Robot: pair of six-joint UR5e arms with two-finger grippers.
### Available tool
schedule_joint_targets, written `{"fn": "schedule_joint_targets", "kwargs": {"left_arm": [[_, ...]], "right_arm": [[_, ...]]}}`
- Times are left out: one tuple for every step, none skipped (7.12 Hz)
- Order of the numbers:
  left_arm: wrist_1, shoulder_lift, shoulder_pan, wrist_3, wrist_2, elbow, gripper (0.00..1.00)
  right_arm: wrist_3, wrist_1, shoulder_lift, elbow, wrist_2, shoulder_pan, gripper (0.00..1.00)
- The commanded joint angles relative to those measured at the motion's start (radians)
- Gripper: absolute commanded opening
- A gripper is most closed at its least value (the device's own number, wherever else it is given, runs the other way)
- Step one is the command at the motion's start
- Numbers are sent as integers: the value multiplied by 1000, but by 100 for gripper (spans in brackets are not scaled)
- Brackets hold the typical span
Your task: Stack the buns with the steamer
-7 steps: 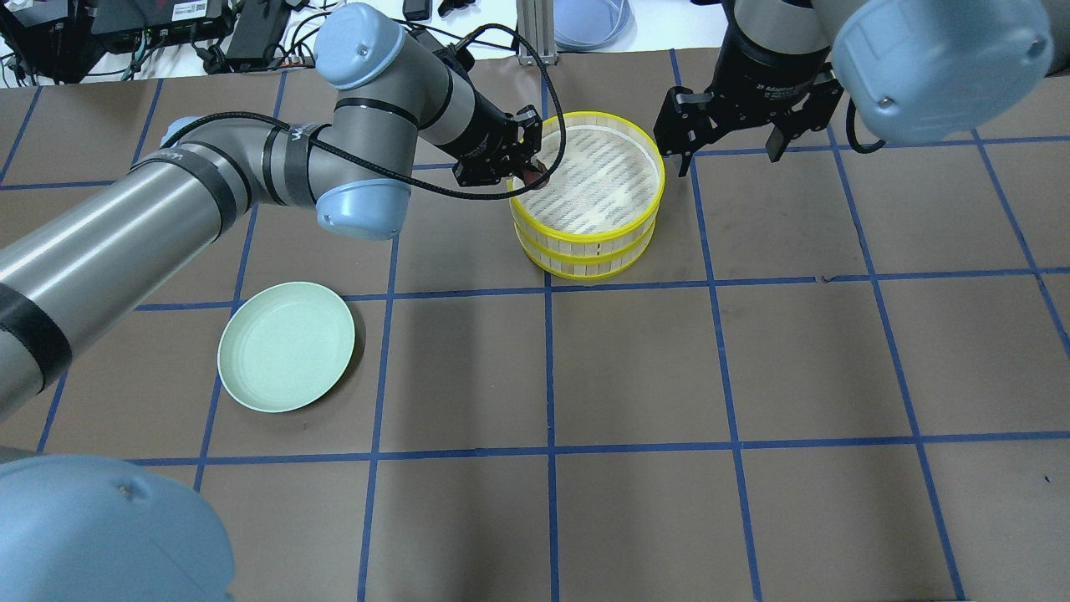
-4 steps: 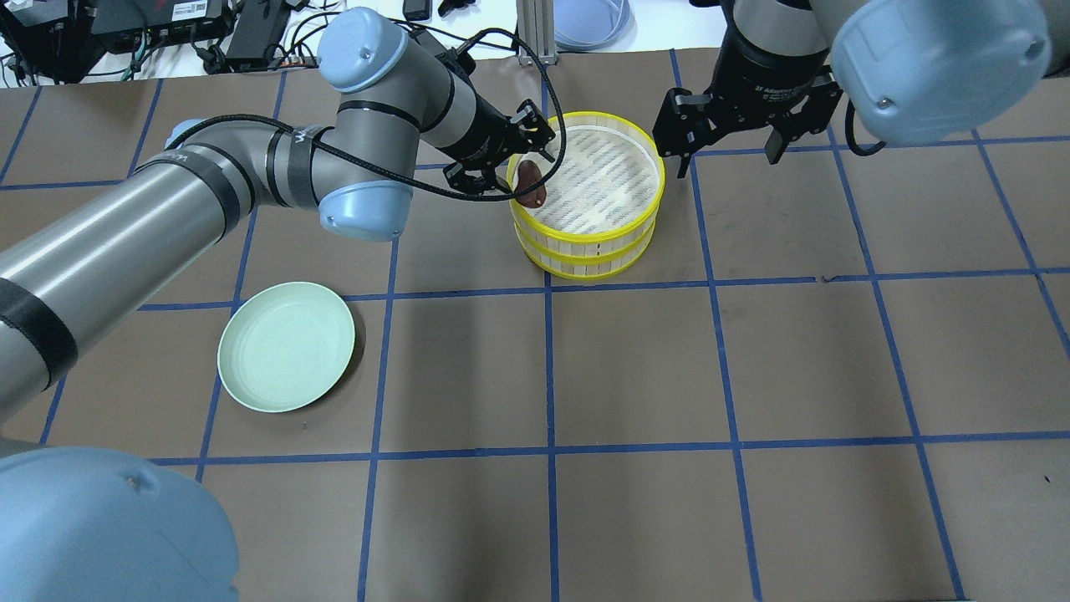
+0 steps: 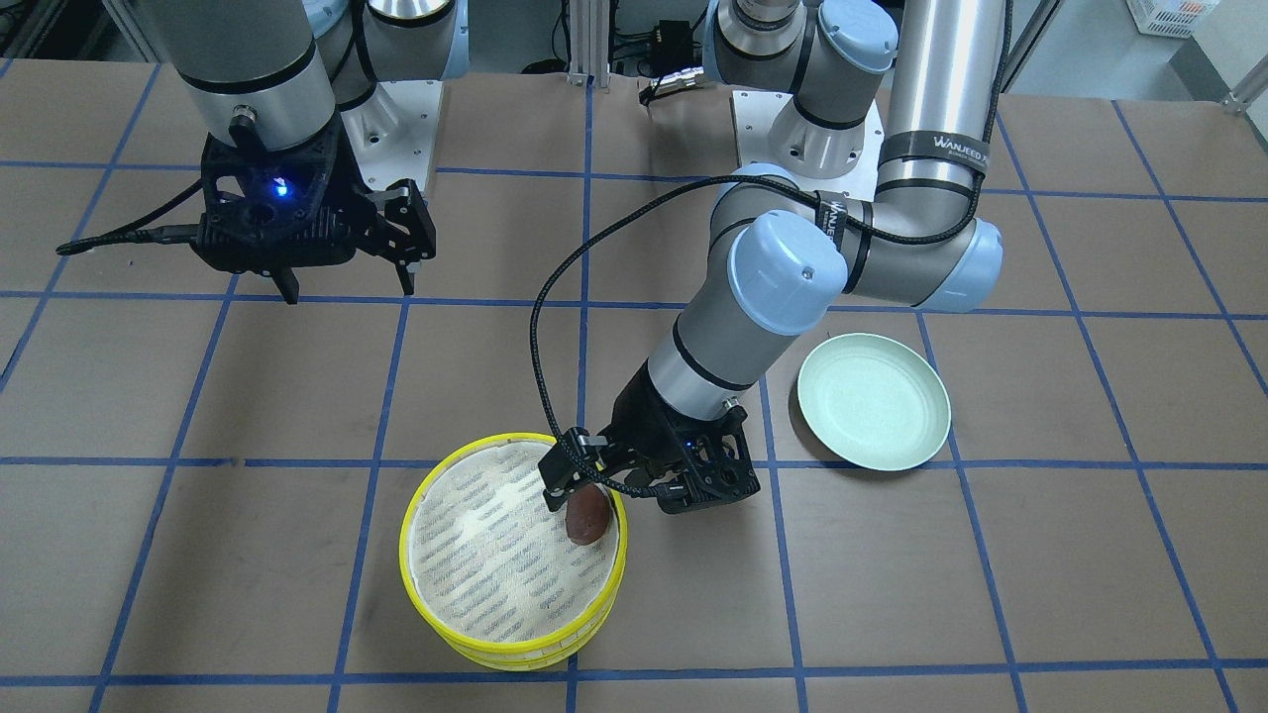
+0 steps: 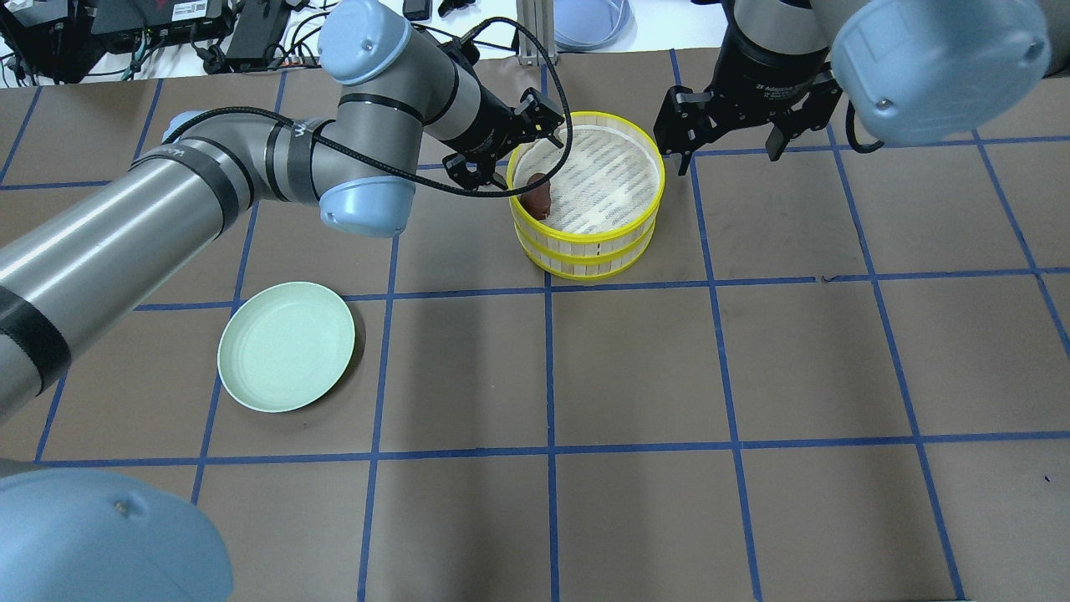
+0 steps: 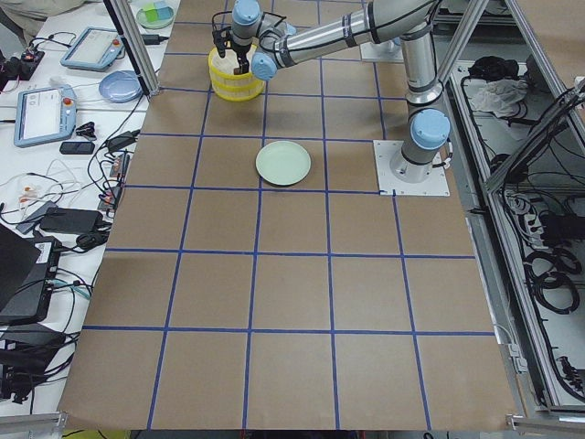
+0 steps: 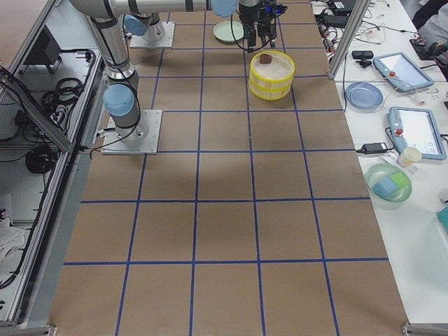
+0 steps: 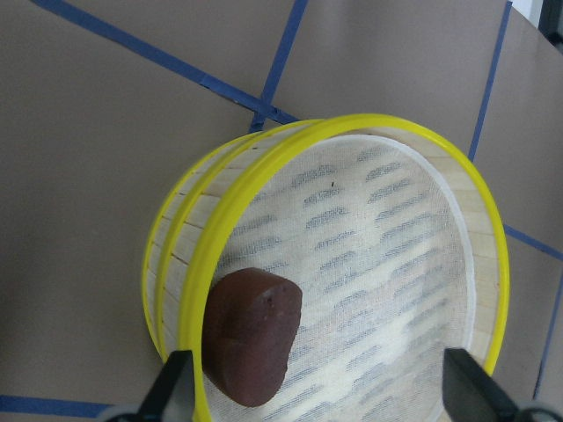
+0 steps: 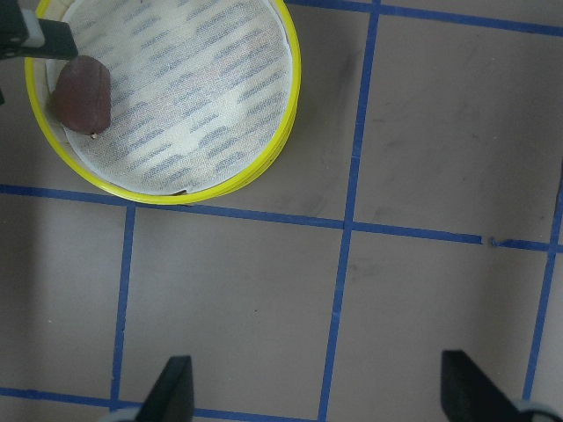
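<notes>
The left tool (image 3: 619,493), jaws wide apart and empty, hovers just above the brown bun (image 3: 587,515) (long axis crosswise to the jaws) lying inside the steamer (image 3: 475,564) rim nearest the worktop's left edge.

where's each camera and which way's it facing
Front: across the brown gridded table, facing robot; left arm at view's right.
Overhead: behind robot, looking forward, down; right arm at view's right.
Exterior left: table's end; left arm nearer.
Exterior right: opposite end; right arm nearer.
Left wrist: down into yellow-rimmed bamboo steamer tiers; left pincer fingertips.
Right wrist: down at table; right pincer fingertips.
Both wrist views share the dark reddish-brown oval bun.
</notes>
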Motion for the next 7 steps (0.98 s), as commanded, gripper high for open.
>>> {"fn": "schedule_joint_targets", "kwargs": {"left_arm": [[-169,64,61,295,97,31,100],[-286,107,121,459,137,51,100],[-387,151,162,534,173,52,100],[-455,202,192,616,301,52,100],[-533,254,227,647,354,54,100],[-614,303,265,689,379,54,100],[-693,347,294,747,420,54,100]], "right_arm": [[0,-1,0,0,0,0,100],[2,-1,0,0,0,0,100],[2,-1,0,0,0,0,100],[2,-2,0,0,0,0,100],[2,-1,0,0,0,0,100],[2,-1,0,0,0,0,100],[3,-1,0,0,0,-2,100]]}}
